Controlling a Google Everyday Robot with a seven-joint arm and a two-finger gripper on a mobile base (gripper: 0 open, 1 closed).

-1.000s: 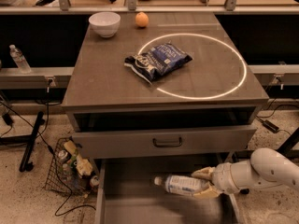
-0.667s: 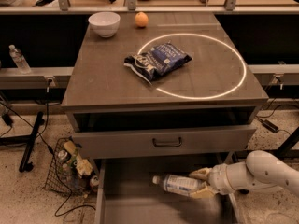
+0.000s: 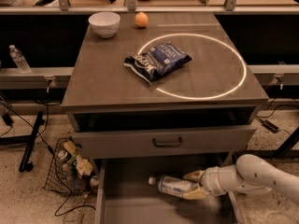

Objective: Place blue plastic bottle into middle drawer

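The blue plastic bottle [image 3: 174, 185] lies on its side, white cap pointing left, inside the open middle drawer [image 3: 126, 205], low over its bare grey floor. I cannot tell whether it touches the floor. My gripper [image 3: 195, 185] reaches in from the right on a white arm and is opening around the bottle's base end, with one tan finger [image 3: 194, 175] above it and one below. The drawer is pulled out beneath the grey drawer front with the black handle [image 3: 167, 143].
On the cabinet top are a white bowl [image 3: 104, 22], an orange [image 3: 141, 19] and a blue chip bag [image 3: 157, 59] on the edge of a ring of light. A small clear bottle [image 3: 18, 59] stands on the left ledge. A wire basket of trash [image 3: 70, 166] sits left of the drawer.
My gripper and the bottle have shifted slightly left, further over the drawer floor. Nothing on the cabinet top has moved.
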